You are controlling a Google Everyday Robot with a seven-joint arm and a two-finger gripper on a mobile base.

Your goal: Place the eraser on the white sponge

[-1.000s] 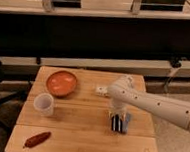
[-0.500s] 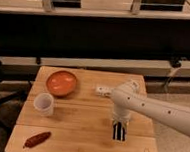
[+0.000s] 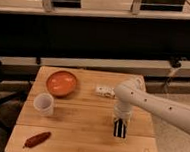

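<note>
A wooden table is seen in the lower half of the frame, with a dark wall band and a pale ledge behind it. The white arm is stretched in from the right edge of the frame and is bent downward over the right part of the table. The gripper is pointed straight down, right of the table's centre and low above the wood or touching it; which of the two cannot be told. Whether the gripper is apart, together or clamped on something cannot be told either.

The white sponge is laid flat near the table's far edge, just right of centre. It is placed up and to the left of the gripper, near it but clearly apart, and close beside the arm's bend. Nothing is seen on top of it.

The eraser cannot be made out as a separate thing: only dark and pale stripes are shown at the gripper's tip, and it cannot be told whether any of them belongs to it.

An orange bowl is set left of the white sponge, a white cup is stood just below the bowl toward the left, and a red sausage-shaped thing is laid near the table's lower left corner, well apart from the gripper.
</note>
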